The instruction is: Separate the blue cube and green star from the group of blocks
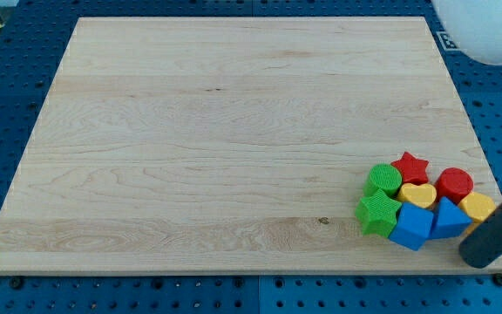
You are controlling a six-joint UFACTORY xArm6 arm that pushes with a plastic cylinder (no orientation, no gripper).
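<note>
Down at about four o'clock on the wooden board [234,139], the tip [478,255] of the arm's dark rod sits at the board's edge, just beside the cluster of blocks on its four-o'clock side; the rod is a plain stick with nothing to open or close, and whether the tip actually touches a block cannot be told. Nearest to it, at its ten o'clock, lie the yellow block [478,208], whose shape is partly hidden, and the blue triangular block [449,218]. Next to that, toward nine o'clock, the blue cube [412,226] rests at the front of the group, pressed against the blue triangular block and against the green star [378,213], which forms the cluster's nine-o'clock end. At twelve o'clock from the star stands the green cylinder [383,180], touching it. The yellow heart [418,194] sits in the middle of the group, with the red star [410,166] at its twelve o'clock and the red cylinder [454,184] at its two o'clock. All eight blocks are packed together, so the cube and star are not yet apart from the rest
</note>
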